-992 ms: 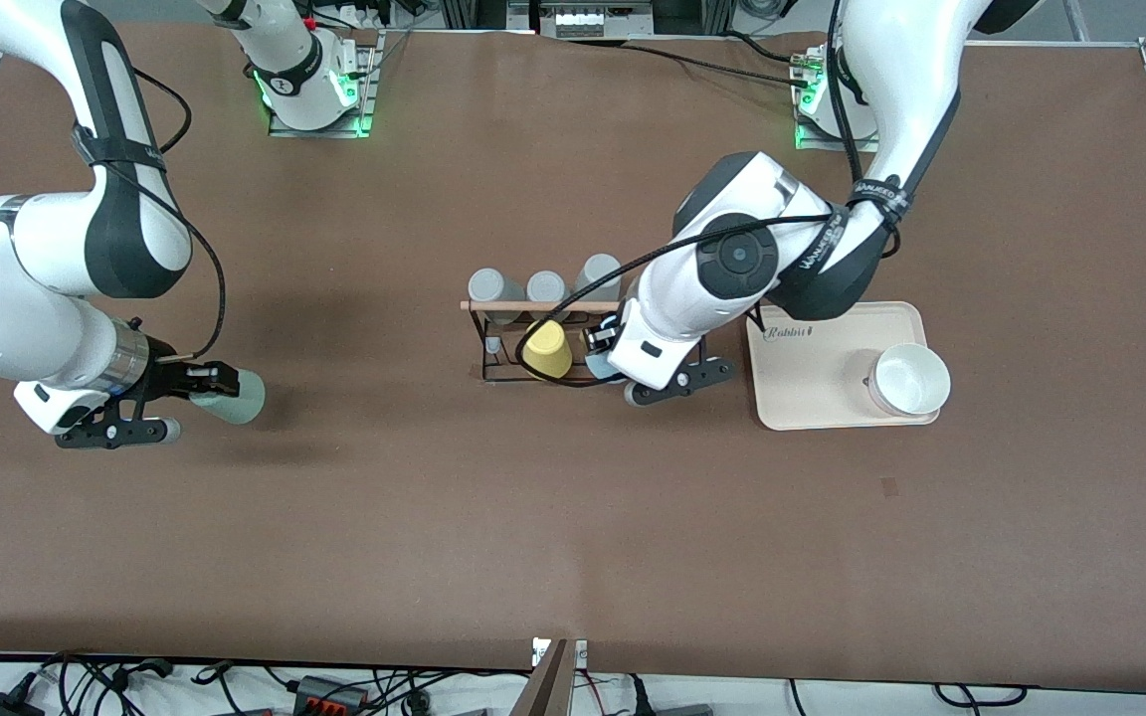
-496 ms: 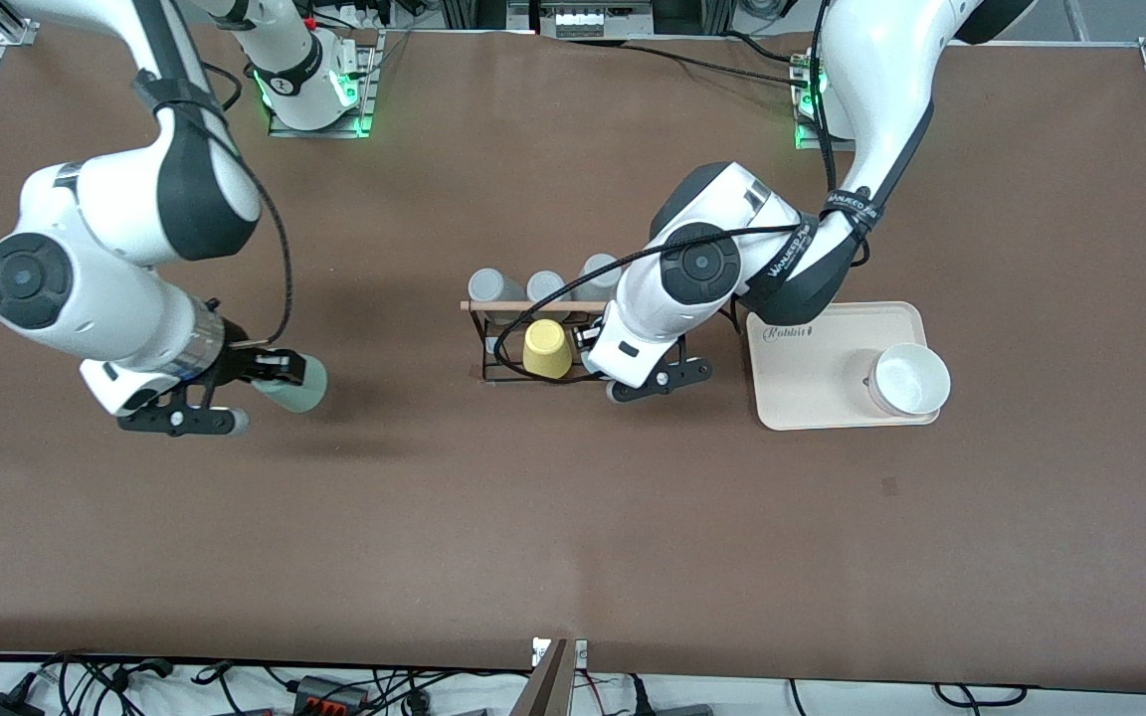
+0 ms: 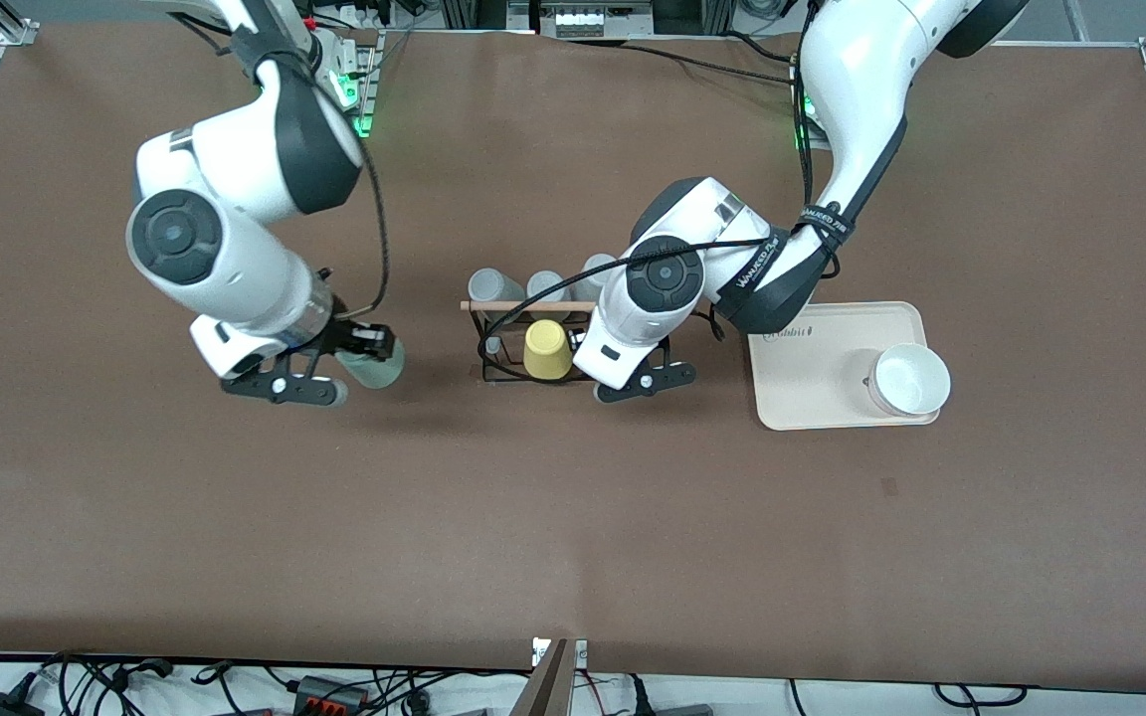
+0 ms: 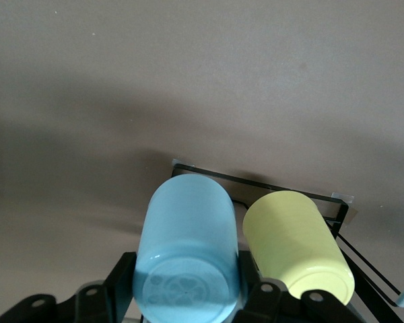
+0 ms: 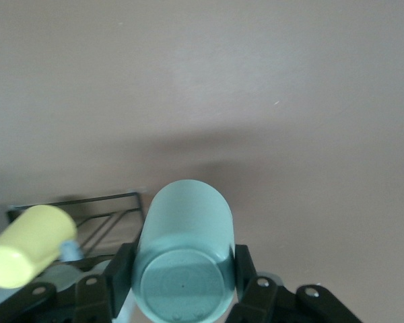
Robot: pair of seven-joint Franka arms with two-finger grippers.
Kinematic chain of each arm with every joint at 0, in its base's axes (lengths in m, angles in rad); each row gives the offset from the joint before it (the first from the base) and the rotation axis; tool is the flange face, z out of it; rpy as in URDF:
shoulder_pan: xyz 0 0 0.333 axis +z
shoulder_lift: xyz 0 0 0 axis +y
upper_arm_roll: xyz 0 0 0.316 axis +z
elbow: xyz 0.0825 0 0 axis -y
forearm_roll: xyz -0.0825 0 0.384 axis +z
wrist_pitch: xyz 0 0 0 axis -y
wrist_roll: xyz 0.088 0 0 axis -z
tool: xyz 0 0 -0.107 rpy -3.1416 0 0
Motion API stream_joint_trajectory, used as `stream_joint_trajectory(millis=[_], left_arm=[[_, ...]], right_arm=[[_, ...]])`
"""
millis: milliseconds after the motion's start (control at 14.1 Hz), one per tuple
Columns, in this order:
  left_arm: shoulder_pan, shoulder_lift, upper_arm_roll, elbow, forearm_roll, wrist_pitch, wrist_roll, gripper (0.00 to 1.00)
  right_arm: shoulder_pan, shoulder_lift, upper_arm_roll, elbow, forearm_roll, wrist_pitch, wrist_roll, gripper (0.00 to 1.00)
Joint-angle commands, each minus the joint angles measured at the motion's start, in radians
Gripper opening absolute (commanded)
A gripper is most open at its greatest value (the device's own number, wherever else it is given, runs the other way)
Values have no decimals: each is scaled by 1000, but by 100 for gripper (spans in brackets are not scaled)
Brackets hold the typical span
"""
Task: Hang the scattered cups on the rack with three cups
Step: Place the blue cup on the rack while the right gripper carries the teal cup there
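The right hand (image 3: 364, 360) hangs over the brown worktop (image 3: 573, 517) toward the right arm's end, its two fingers clamped on the sides of the pale mint green cup (image 3: 377, 368). In the right wrist view that cup (image 5: 183, 259) lies between the black finger pads (image 5: 119, 277) with its closed base facing the camera, and the rack shows beside it.

Near the middle of the worktop stands the rack (image 3: 495, 343), a black wire frame with a light wooden rod (image 3: 518, 306) across its top. A yellow cup (image 3: 547, 349) hangs on it, mouth down and tilted. Three grey cups (image 3: 485, 285) stand in a row along the edge of the rack that faces the robots' bases.

The left hand (image 3: 601, 350) is over the rack's end toward the left arm, just beside the yellow cup. The front view hides what it holds; the left wrist view shows its fingers pressed against the sides of the light blue cup (image 4: 186, 259), base toward the camera, with the yellow cup (image 4: 297, 243) just beside it and the rack's wire frame (image 4: 256, 183) under both.

Toward the left arm's end lies a beige tray (image 3: 812, 393) and on it stands a white bowl (image 3: 909, 378); whether the bowl holds anything cannot be told.

Cables and plugs (image 3: 334, 686) run along the worktop's edge nearest the front camera.
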Motion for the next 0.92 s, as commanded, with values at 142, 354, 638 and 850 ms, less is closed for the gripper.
stream_joint_trajectory(millis=[142, 354, 638, 850], left_arm=[[68, -26, 9, 58, 30, -27, 83, 100], [267, -140, -2, 55, 34, -170, 239, 100], [402, -303, -2, 53, 25, -390, 393, 100], [435, -405, -2, 49, 25, -536, 413, 100]], right_arm=[[96, 32, -10, 44, 10, -5, 130, 45], [151, 63, -10, 44, 9, 52, 207, 45], [189, 106, -10, 44, 7, 116, 256, 45], [200, 144, -12, 44, -3, 124, 257, 45]])
